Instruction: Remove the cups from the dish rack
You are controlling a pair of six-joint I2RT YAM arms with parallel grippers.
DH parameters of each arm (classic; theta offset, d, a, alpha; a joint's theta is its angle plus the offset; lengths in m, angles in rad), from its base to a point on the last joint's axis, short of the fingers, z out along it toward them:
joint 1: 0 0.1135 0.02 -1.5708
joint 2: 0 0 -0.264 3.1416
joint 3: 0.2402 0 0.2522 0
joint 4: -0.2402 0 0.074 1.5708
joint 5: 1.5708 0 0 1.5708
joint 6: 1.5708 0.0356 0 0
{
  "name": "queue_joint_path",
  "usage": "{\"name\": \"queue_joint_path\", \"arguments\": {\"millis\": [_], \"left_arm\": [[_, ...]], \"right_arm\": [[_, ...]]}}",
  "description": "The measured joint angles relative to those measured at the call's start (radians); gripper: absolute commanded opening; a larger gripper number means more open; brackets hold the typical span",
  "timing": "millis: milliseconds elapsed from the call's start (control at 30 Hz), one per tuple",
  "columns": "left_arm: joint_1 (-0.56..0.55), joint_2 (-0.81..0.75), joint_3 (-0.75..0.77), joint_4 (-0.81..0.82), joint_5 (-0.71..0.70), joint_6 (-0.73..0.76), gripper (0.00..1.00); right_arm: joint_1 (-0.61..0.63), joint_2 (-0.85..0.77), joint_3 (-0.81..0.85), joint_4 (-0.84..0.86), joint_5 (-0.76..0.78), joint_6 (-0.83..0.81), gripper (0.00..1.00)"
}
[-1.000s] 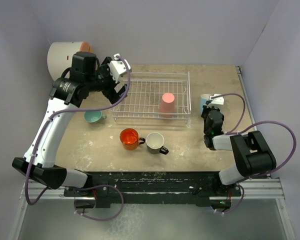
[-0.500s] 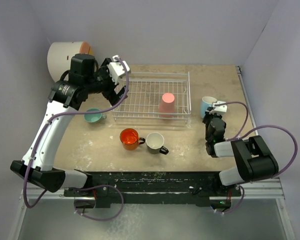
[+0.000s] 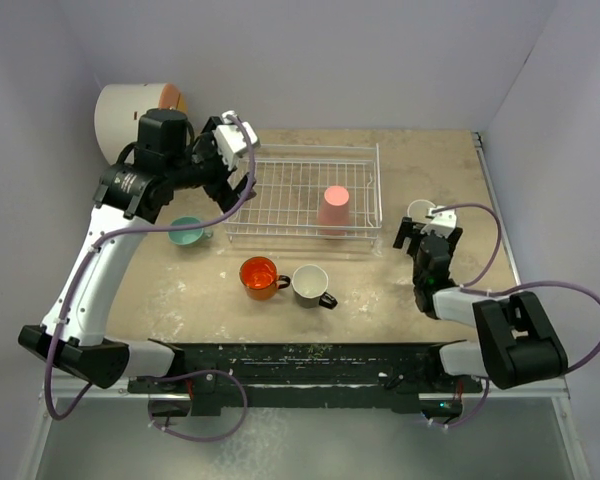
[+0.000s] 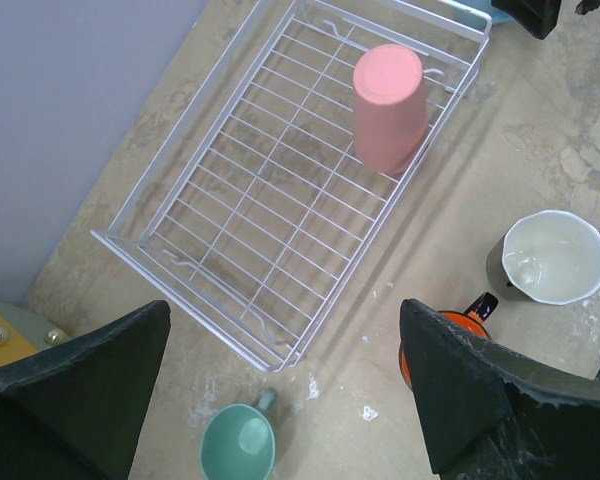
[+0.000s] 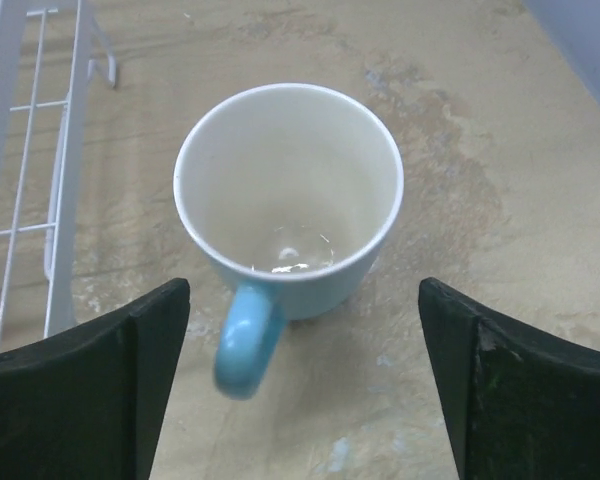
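Note:
The white wire dish rack (image 3: 310,148) (image 4: 180,165) holds one pink tumbler (image 3: 332,208) (image 4: 390,105), upside down near its right end. On the table stand the teal mug, left of the rack, and, in front of the rack, the orange mug (image 3: 259,276) and the black mug with a white inside (image 3: 310,284) (image 4: 550,260). My left gripper (image 3: 235,160) (image 4: 285,312) hangs open above the rack's left end, holding nothing. Right of the rack, the light blue mug (image 3: 418,209) (image 5: 288,200) stands upright, its handle towards my open right gripper (image 3: 425,232) (image 5: 305,300), just beyond the fingertips.
A white drum with an orange face (image 3: 130,110) stands at the back left, behind the left arm. The table's right edge (image 3: 488,175) runs close to the blue mug. The rack's right side (image 5: 65,170) lies just left of that mug.
My right gripper has opened, let go of the light blue mug on the table and drawn back a little towards its base. The left arm has shifted only slightly.

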Motion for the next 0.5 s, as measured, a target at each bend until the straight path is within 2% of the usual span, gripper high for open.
{"name": "queue_joint_path", "arguments": {"millis": [133, 267, 400, 500], "left_arm": [[0.000, -0.007, 0.000, 0.000, 0.000, 0.000, 0.99], [0.000, -0.007, 0.000, -0.001, 0.001, 0.000, 0.99], [0.000, -0.006, 0.000, -0.001, 0.003, -0.001, 0.99], [0.000, -0.005, 0.000, -0.001, 0.003, -0.009, 0.99]], "right_arm": [[0.000, -0.043, -0.003, -0.023, 0.025, 0.004, 1.00], [0.000, -0.170, -0.003, -0.079, 0.071, -0.001, 1.00], [0.000, -0.334, 0.086, -0.270, 0.101, 0.014, 1.00], [0.000, -0.417, 0.198, -0.380, 0.068, 0.025, 1.00]]}}
